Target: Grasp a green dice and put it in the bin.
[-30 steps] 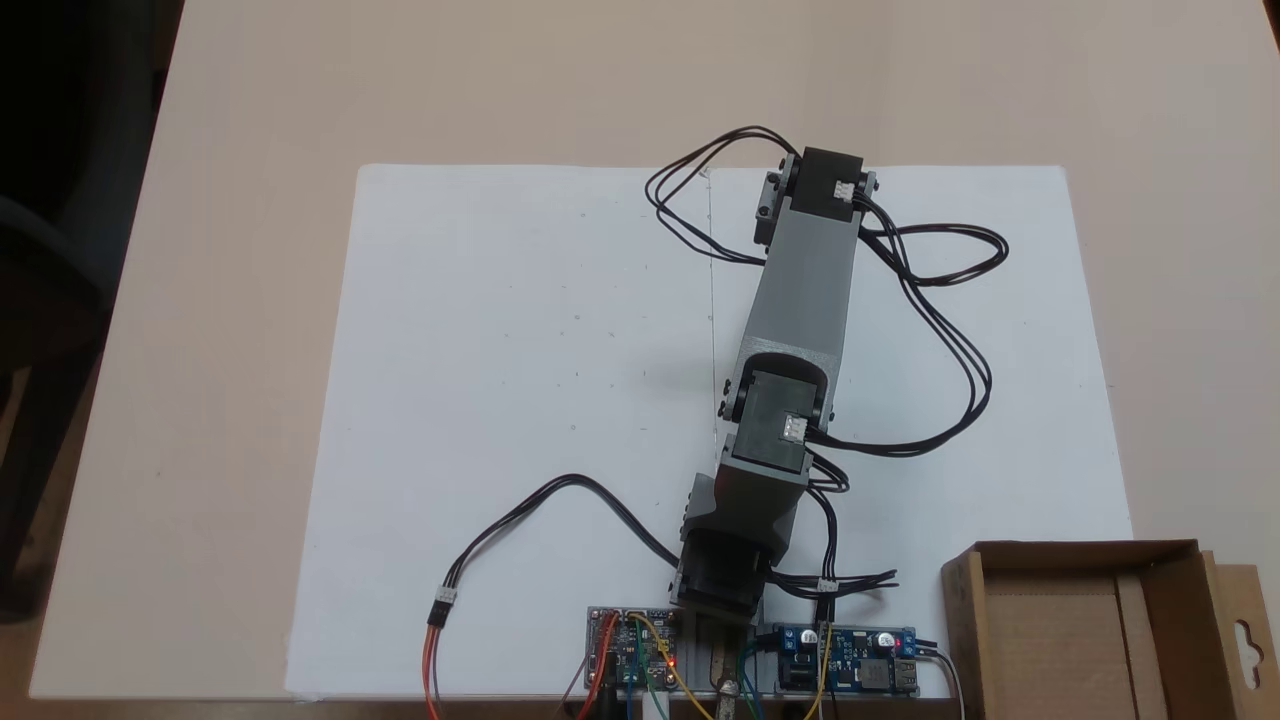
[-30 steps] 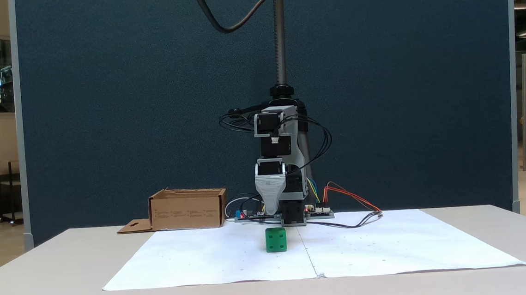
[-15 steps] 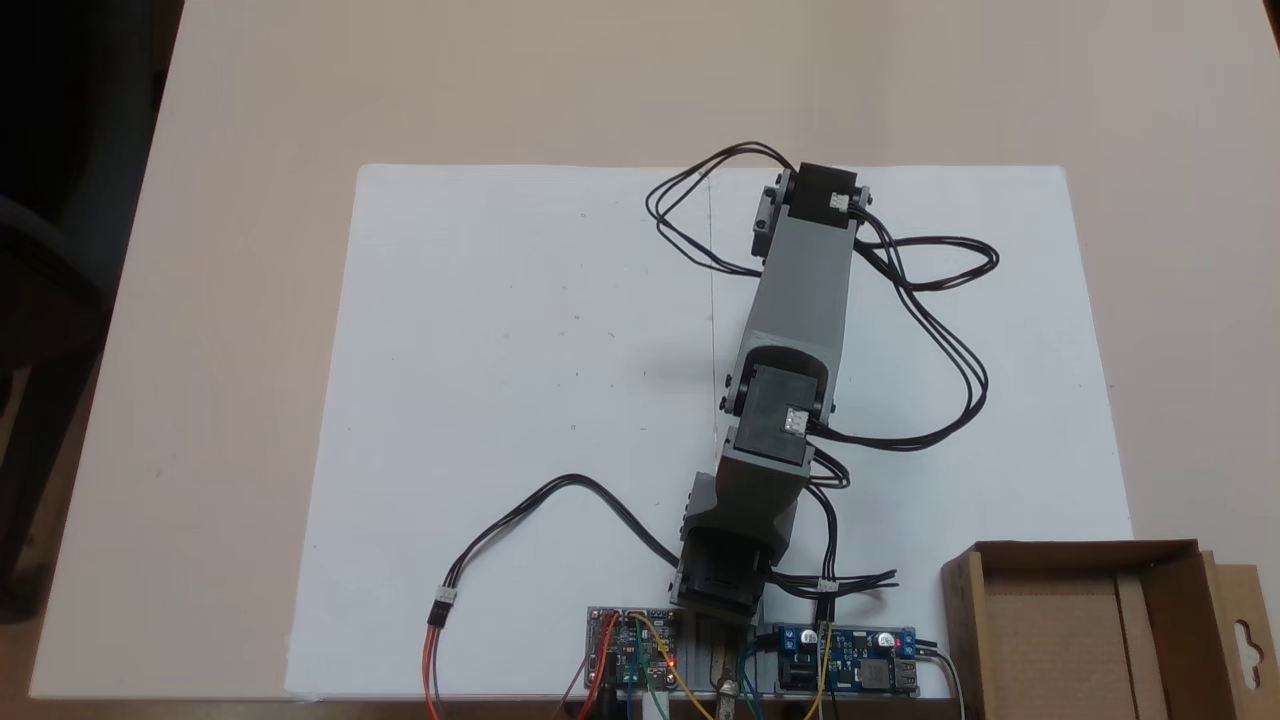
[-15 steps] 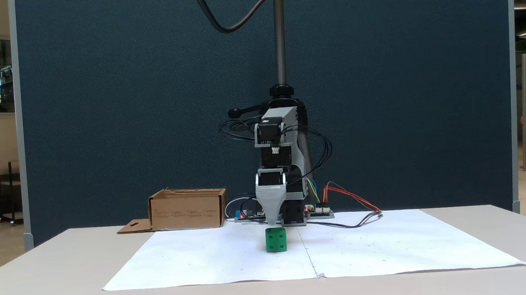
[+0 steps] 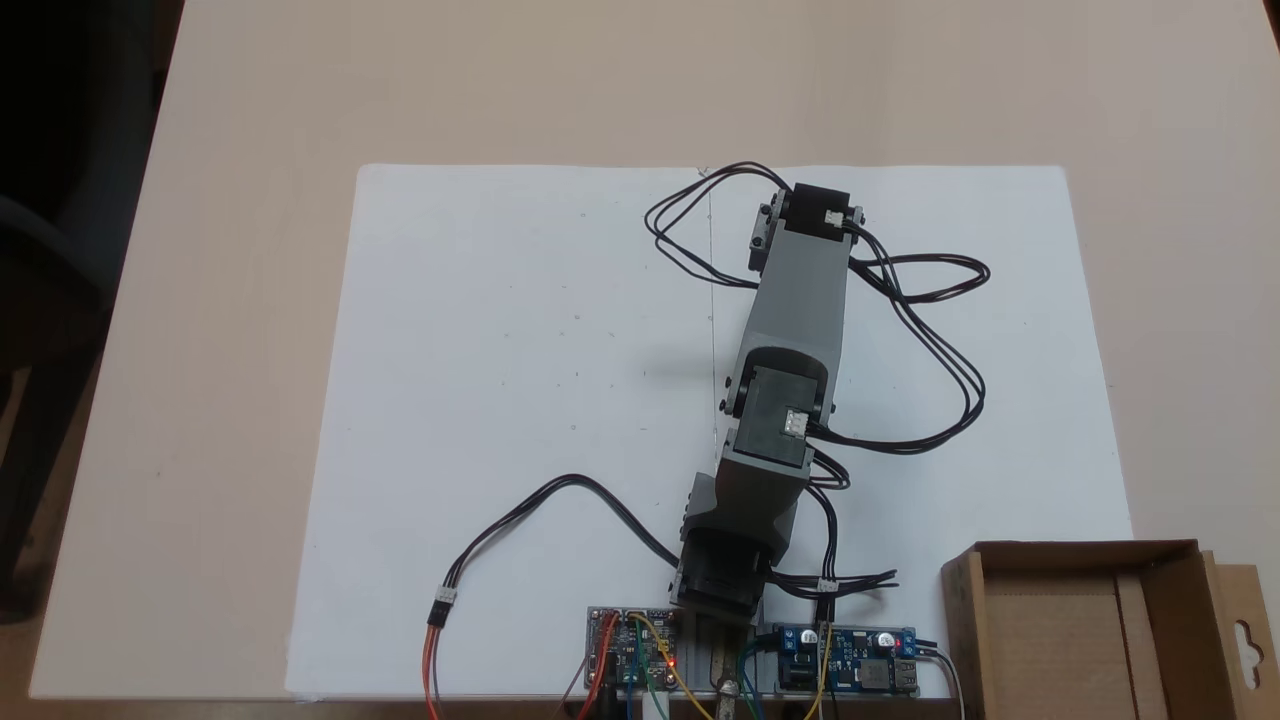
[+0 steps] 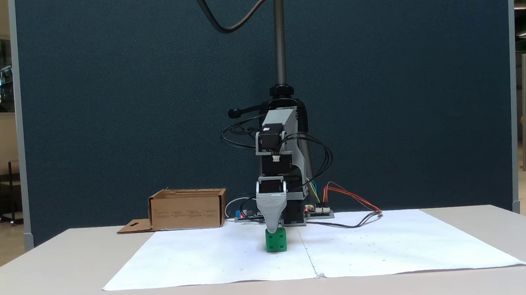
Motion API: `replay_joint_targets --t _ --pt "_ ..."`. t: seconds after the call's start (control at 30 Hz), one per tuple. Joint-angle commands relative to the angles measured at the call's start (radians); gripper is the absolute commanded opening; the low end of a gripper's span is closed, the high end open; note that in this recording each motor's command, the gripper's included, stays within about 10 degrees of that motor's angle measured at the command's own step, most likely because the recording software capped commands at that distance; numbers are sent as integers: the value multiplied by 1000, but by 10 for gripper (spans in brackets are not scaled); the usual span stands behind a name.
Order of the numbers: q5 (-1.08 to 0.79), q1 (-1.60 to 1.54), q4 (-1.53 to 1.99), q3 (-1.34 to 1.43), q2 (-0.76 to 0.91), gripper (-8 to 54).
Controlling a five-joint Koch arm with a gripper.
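The green dice (image 6: 276, 241) sits on the white paper near its centre seam, straight in front of the arm's base. My gripper (image 6: 273, 229) points straight down, and its grey tip reaches the top of the dice. One jaw lies behind the other, so a single tip is visible and the gap between the jaws is hidden. From above, the grey arm (image 5: 795, 300) covers both the gripper and the dice. The bin (image 5: 1075, 620) is a brown cardboard box beside the base; it stands left of the arm (image 6: 187, 209) when seen from the front.
A white paper sheet (image 5: 500, 350) covers the middle of the beige table. Circuit boards (image 5: 640, 655) and loose black cables (image 5: 940, 330) lie around the arm's base. A dark blue partition (image 6: 103, 108) and a metal pole (image 6: 278, 35) stand behind the arm.
The arm has bent down over the last second, and the gripper tip has dropped from well above the dice to its top. The dice and the bin have not moved.
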Motion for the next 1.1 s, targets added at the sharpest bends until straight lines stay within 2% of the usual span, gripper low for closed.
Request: replay_joint_targets --t 0.0,0.3,0.53,0.8,1.07 --pt "-38 8 -17 -6 -2 422" --pt "-37 9 -114 80 -29 422" --pt "-35 12 -141 100 -41 380" --pt "-34 26 -184 101 -48 146" --pt "-21 28 -210 100 -48 117"
